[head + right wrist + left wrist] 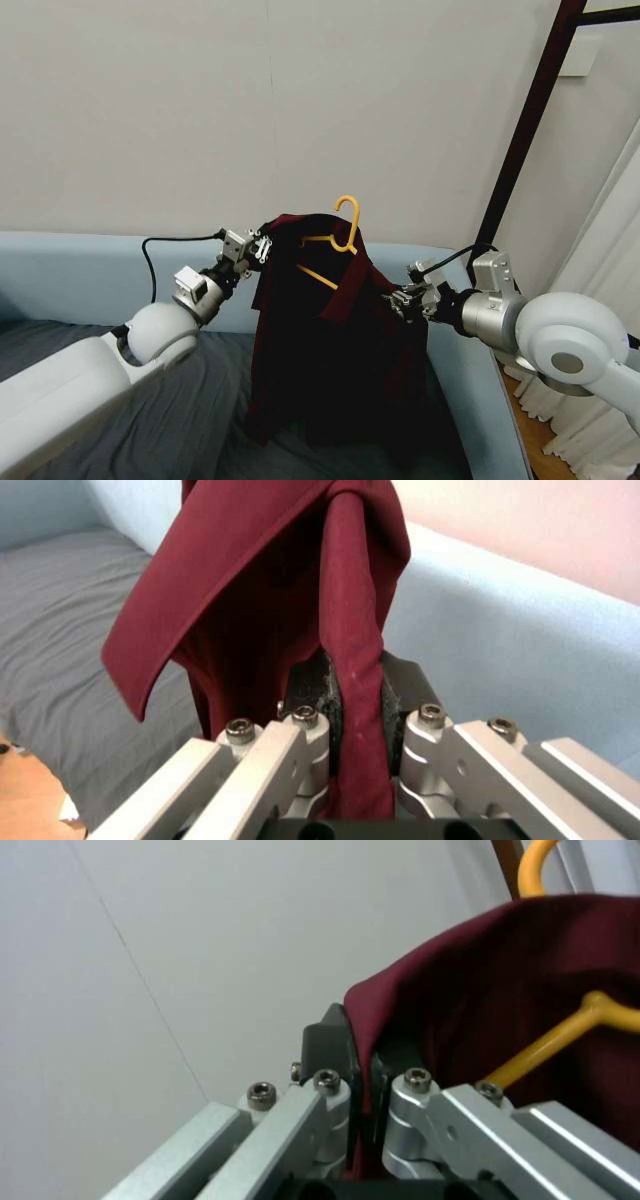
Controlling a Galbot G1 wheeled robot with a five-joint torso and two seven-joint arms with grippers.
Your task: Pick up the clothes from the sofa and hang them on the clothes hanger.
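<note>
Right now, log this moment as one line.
left gripper: shut on garment | right gripper: shut on garment | garment: red, over yellow hanger, held above sofa

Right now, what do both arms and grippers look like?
Left arm and right arm: white rounded shells, silver wrist segments, a black cable at each wrist. Left gripper and right gripper: bare aluminium links, hex screws, black pads.
</note>
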